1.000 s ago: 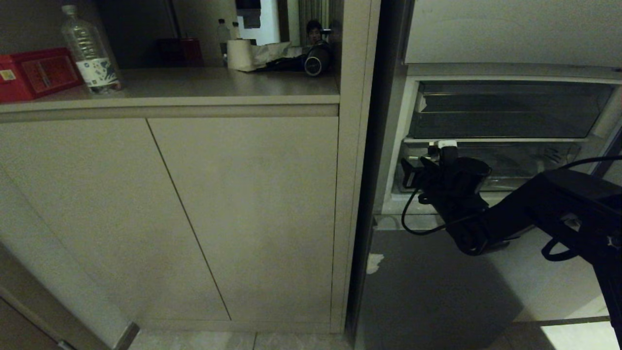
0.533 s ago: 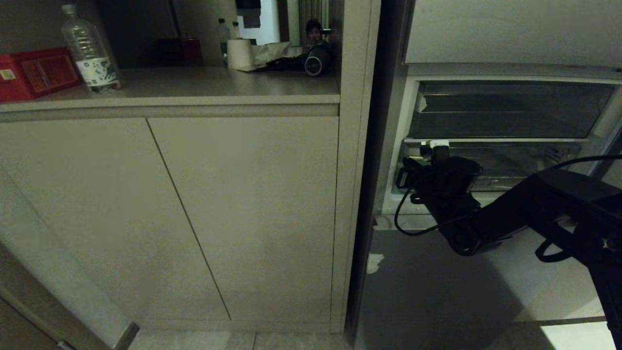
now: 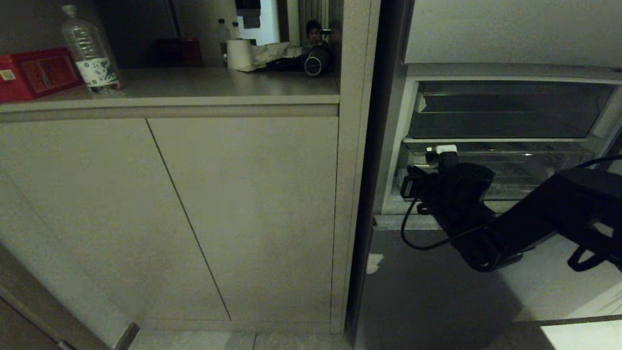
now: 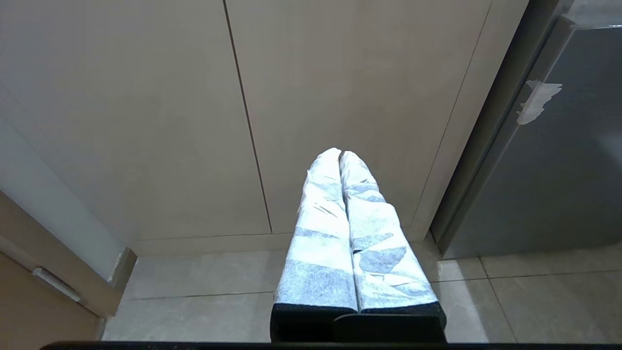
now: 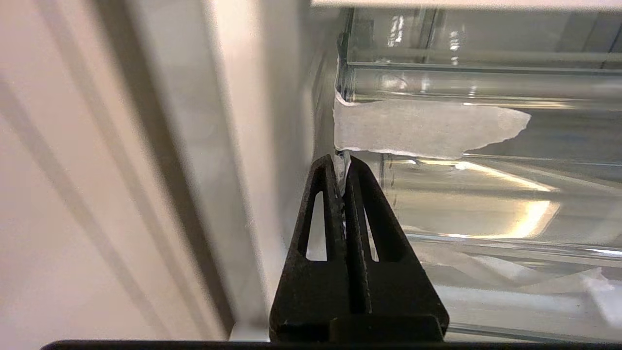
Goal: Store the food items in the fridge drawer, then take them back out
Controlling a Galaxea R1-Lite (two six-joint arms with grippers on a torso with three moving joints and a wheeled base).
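Note:
The fridge drawer [image 3: 520, 170] is a clear plastic bin in the open fridge, under a darker upper bin [image 3: 505, 109]. My right gripper [image 3: 440, 154] is at the drawer's left front corner. In the right wrist view the right gripper [image 5: 341, 163] is shut, and a thin sliver of the drawer's [image 5: 486, 194] clear front edge shows between its tips, just below a white tape scrap [image 5: 427, 127]. No food items are in view. My left gripper [image 4: 340, 153], with white-wrapped fingers, is shut on nothing and hangs low in front of the cupboard doors.
A beige cupboard [image 3: 243, 218] stands left of the fridge. Its counter carries a water bottle [image 3: 90, 51], a red box [image 3: 36, 73] and a paper roll [image 3: 239, 54]. A grey fridge door panel [image 3: 427, 287] lies below the drawer. A person shows far behind the counter.
My right arm first edged left towards the drawer's corner. It then drew back right and slightly lower, away from the fridge. The left arm has kept still.

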